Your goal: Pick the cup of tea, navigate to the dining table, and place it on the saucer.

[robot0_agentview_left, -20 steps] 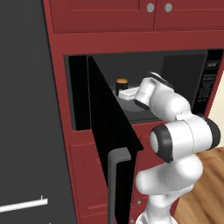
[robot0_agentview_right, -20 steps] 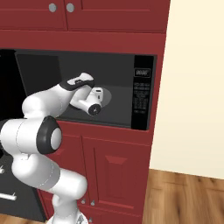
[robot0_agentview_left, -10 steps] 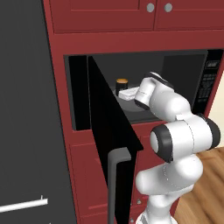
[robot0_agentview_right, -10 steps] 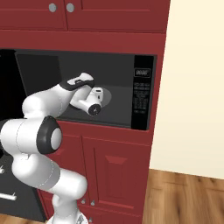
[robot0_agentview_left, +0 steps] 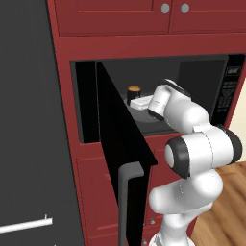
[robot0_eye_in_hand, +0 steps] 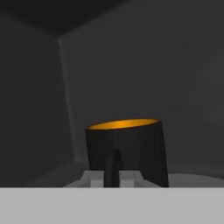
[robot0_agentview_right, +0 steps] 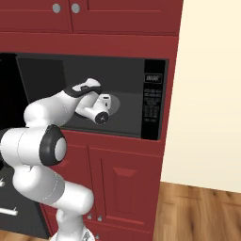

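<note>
White arm stretched forward, gripper [robot0_eye_in_hand: 112, 178] perhaps slightly parted

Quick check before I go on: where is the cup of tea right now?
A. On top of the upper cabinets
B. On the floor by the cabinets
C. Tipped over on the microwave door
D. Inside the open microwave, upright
D: the cup of tea stands upright on the floor of the microwave cavity, its door swung open, with the end effector right at its handle.

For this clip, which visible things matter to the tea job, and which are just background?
Job:
- cup of tea, inside the microwave
- gripper, reaching toward the cup's handle

Background:
- microwave, its door swung open
- red cabinets
- wooden floor
</note>
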